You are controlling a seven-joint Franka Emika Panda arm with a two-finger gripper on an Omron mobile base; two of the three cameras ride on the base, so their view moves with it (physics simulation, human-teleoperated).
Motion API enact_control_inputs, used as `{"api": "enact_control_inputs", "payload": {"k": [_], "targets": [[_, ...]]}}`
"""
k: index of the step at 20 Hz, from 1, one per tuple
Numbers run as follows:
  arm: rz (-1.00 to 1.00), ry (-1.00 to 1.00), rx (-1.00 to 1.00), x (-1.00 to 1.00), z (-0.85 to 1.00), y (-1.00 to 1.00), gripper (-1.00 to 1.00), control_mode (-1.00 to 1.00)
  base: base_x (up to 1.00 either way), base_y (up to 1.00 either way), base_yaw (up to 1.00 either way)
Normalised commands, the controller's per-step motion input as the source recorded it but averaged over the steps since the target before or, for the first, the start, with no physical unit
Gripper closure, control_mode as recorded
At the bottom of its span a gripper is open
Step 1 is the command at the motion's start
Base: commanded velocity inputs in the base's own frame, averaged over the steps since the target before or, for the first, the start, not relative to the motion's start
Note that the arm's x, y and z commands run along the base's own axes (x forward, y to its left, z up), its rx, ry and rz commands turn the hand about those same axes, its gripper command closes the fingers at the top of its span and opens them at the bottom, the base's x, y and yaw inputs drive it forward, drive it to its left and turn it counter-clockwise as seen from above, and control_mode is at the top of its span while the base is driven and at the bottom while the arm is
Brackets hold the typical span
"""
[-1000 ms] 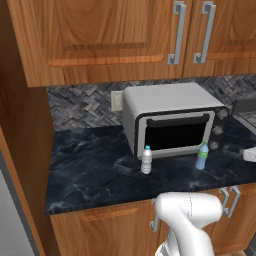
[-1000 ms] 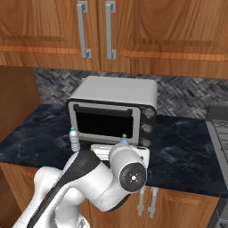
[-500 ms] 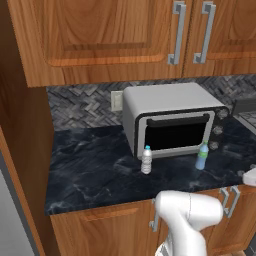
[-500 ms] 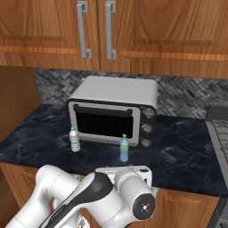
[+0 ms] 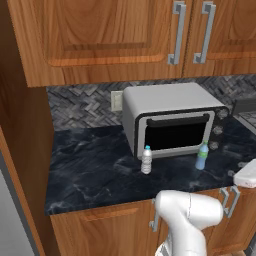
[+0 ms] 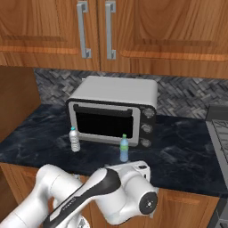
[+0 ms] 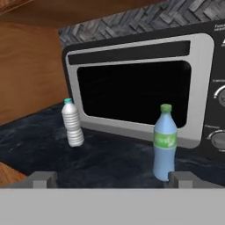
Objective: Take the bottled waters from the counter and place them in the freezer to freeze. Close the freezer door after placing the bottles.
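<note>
Two bottled waters stand upright on the dark marbled counter (image 5: 85, 172) (image 6: 187, 151) (image 7: 110, 163), just in front of the microwave. The whitish one (image 5: 146, 160) (image 6: 75, 139) (image 7: 72, 123) is on the left and the blue-tinted one (image 5: 202, 156) (image 6: 124, 148) (image 7: 165, 143) on the right. My gripper (image 7: 113, 180) is open and empty, low at the counter's front edge. It faces both bottles from a short way off, with the blue-tinted one closer to its right fingertip (image 7: 184, 179). The freezer and the freezer door are out of view.
A grey microwave (image 5: 172, 122) (image 6: 113, 111) (image 7: 140, 88) with a black window stands against the herringbone tiled wall (image 5: 80, 107). Wooden cabinets (image 5: 115, 35) hang above it. A tall wooden panel (image 5: 22, 150) closes the counter's left end, and a stove edge (image 6: 219, 129) lies at the right.
My arm has sunk lower in front of the counter, uncovering the blue-tinted bottle in the right base view. Both bottles stand where they were.
</note>
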Motion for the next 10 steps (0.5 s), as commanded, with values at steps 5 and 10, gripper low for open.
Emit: {"api": "enact_control_inputs", "payload": {"k": [5,10], "targets": [[0.00,-0.03,0.00,0.56,-0.46,0.00,-1.00,-1.00,0.00,0.00,0.00],[0.00,-0.03,0.00,0.36,-0.33,0.00,-1.00,-1.00,0.00,0.00,0.00]]}}
